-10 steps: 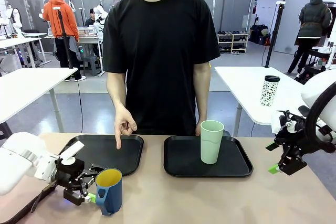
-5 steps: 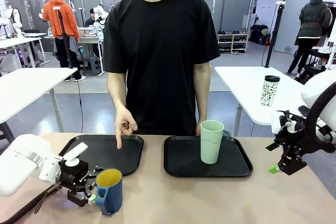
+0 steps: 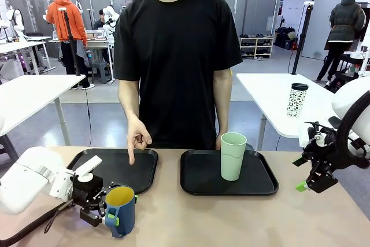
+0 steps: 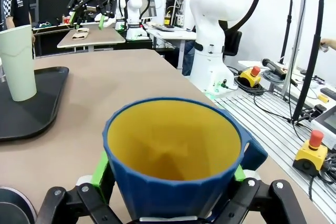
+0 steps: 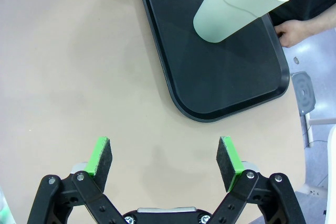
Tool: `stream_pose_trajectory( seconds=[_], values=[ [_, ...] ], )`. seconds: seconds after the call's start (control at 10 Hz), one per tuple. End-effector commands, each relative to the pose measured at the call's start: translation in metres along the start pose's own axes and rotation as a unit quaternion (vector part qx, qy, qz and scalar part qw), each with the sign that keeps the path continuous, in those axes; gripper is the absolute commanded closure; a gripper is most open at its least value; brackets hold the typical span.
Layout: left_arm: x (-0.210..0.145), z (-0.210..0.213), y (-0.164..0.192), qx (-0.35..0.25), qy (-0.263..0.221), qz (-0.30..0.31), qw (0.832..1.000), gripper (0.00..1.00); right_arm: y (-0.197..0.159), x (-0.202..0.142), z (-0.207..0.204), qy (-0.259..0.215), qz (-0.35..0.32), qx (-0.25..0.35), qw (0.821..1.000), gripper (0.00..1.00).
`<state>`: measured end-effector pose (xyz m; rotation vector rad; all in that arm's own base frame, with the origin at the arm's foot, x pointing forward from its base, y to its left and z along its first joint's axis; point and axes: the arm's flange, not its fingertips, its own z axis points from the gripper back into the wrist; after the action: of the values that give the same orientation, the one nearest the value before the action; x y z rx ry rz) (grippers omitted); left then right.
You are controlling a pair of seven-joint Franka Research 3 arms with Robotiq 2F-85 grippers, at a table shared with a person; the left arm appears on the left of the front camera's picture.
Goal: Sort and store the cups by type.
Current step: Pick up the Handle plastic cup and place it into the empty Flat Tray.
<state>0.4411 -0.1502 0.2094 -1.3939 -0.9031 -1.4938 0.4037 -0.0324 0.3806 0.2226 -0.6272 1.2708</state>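
On table: one blue mug (image 3: pixel 120 217) between open left fingers (image 4: pixel 101 167), one mint tumbler (image 3: pixel 233 155) on right tray (image 3: pixel 196 186); right fingers (image 5: pixel 102 159) open over bare tabletop.

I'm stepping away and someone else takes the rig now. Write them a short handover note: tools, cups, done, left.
Left tool: open, fingers on either side of the blue mug, which stands on the table in front of the left tray.
Right tool: open, holding nothing, above bare table beside the right tray.
Green cup: upright on the right tray.
Person's hand: points at the left tray.
Done: green cup stored.
Left: grip the mug, probably move it onto the left tray.
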Motion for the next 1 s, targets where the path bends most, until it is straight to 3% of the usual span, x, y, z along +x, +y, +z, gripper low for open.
stream_pose_trajectory(
  seconds=[0.0, 0.2, 0.7, 0.9],
  values=[
    [-0.0183, -0.008, -0.0011, 0.0, -0.024, -0.02, 1.0, 0.0, 0.0004, 0.0001, -0.001, 0.004, 0.001, -0.005, 1.0, 0.0],
    [-0.0196, -0.0109, -0.0008, -0.015, -0.035, -0.019, 0.999, 0.0, 0.0004, 0.0001, -0.001, 0.004, 0.001, -0.005, 1.0, 0.0],
    [-0.0192, -0.0122, -0.0016, -0.016, -0.045, -0.018, 0.999, 0.5, 0.0004, 0.0001, -0.001, 0.004, 0.001, -0.005, 1.0, 0.0],
    [-0.0156, -0.0098, -0.0059, -0.003, -0.051, -0.018, 0.999, 0.46, 0.0004, 0.0001, -0.001, 0.004, 0.001, -0.005, 1.0, 0.0]
  ],
)
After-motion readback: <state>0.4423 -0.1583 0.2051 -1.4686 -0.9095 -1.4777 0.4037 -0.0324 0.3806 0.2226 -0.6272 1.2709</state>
